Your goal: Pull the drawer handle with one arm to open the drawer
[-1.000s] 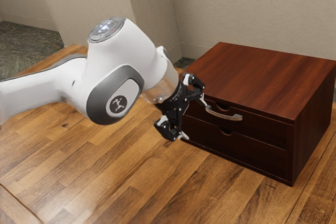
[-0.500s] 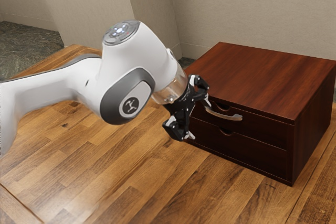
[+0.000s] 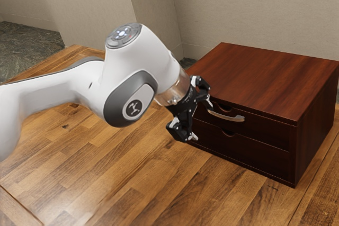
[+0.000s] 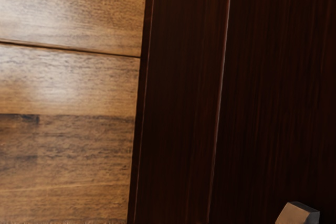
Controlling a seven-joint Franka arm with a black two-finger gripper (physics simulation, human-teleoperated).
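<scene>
The fingers (image 3: 207,100) stand apart, clamped on nothing, just beside the top drawer's handle (image 3: 225,114), toward the exterior view's left. The drawer looks shut, so this is the approach. Next the gripper (image 3: 200,119) must straddle the handle, close and pull. The wrist view cuts off all but 1 grey handle end (image 4: 297,214), and whether anything touches is hard to tell.
</scene>
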